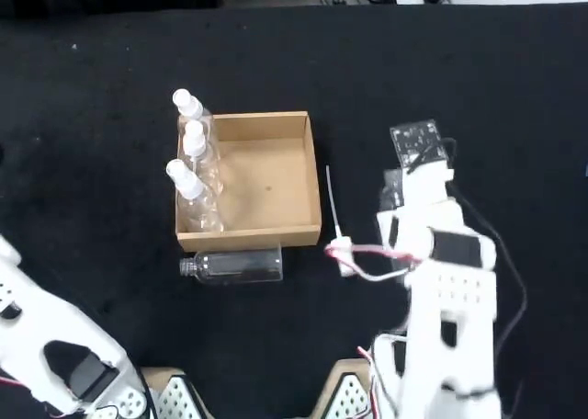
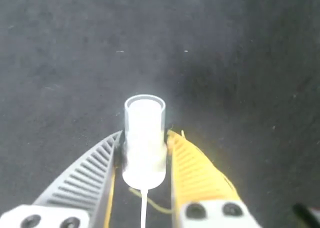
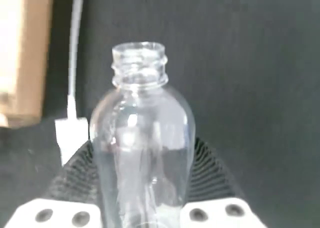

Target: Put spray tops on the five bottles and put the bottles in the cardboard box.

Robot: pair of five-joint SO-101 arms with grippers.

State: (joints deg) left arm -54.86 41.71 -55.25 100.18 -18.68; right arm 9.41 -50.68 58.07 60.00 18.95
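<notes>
Right of the cardboard box [image 1: 248,238]: right gripper [image 3: 145,145] clamped on one uncapped bottle [image 3: 141,118], open neck pointing away from the wrist. Well apart, at the table's left: left gripper [image 2: 144,138] clamped on one spray top [image 2: 144,113], its dip tube [image 2: 144,208] running back toward the wrist.

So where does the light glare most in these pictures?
Left wrist view: the white spray top glows nearly featureless. Right wrist view: highlights streak the clear bottle, and the cardboard box looks washed out.
</notes>
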